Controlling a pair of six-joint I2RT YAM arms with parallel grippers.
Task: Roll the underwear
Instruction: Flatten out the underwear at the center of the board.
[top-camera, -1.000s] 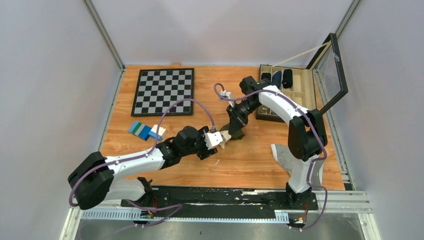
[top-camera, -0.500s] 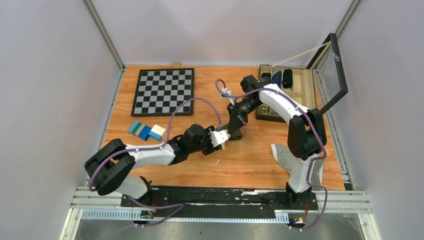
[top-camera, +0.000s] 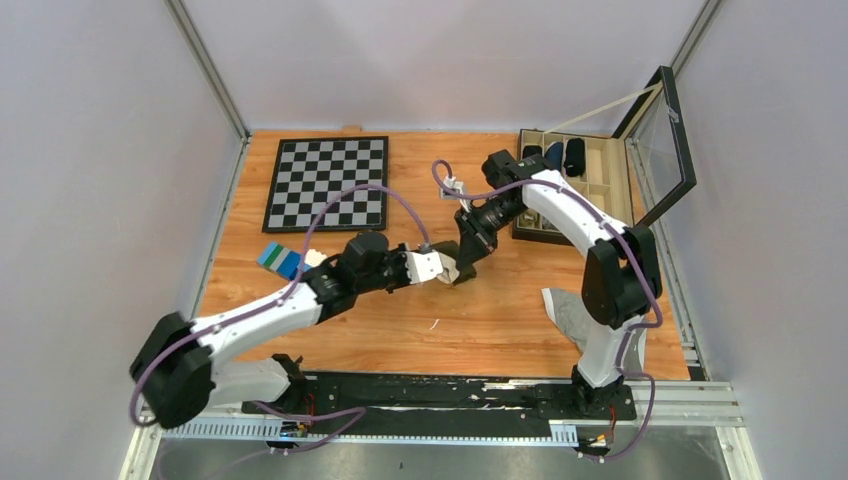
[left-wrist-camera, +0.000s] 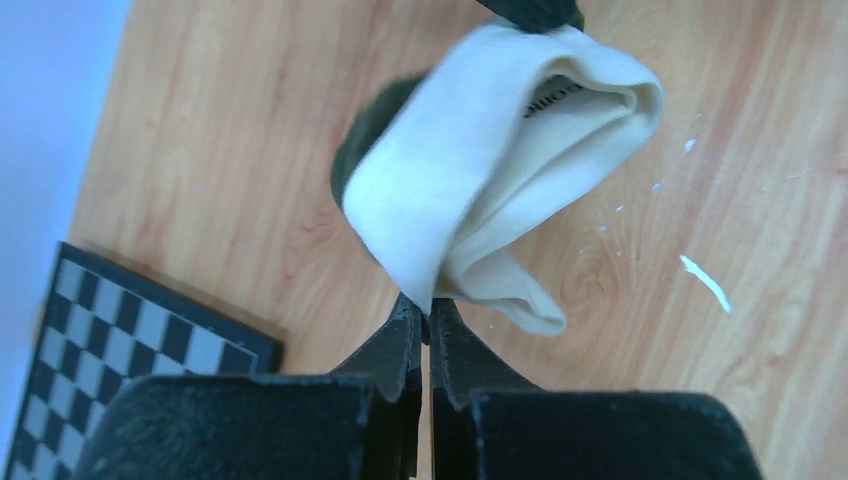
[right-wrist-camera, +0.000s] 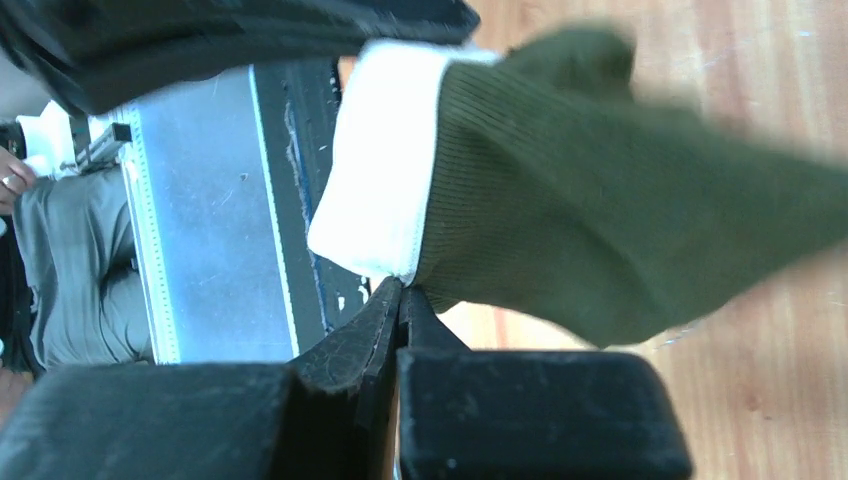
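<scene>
The underwear (top-camera: 456, 270), olive green with a cream waistband, hangs bunched just above the wooden table between both arms. My left gripper (top-camera: 446, 268) is shut on a fold of the cream waistband (left-wrist-camera: 480, 180), its tips (left-wrist-camera: 428, 312) pinching the lowest edge. My right gripper (top-camera: 469, 258) comes down from above and is shut on the seam where the white band (right-wrist-camera: 385, 170) meets the green fabric (right-wrist-camera: 600, 230), with the tips (right-wrist-camera: 402, 290) pressed together. The green part is mostly hidden behind the waistband in the left wrist view.
A checkerboard (top-camera: 326, 183) lies at the back left, and coloured blocks (top-camera: 283, 259) sit just behind the left arm. An open wooden compartment box (top-camera: 598, 185) with dark rolled items stands at the back right, its lid (top-camera: 668, 140) raised. A grey cloth (top-camera: 568, 314) lies by the right arm's base.
The left arm reached forward to the underwear and its jaws closed on the cream waistband. The right gripper kept its hold and barely moved.
</scene>
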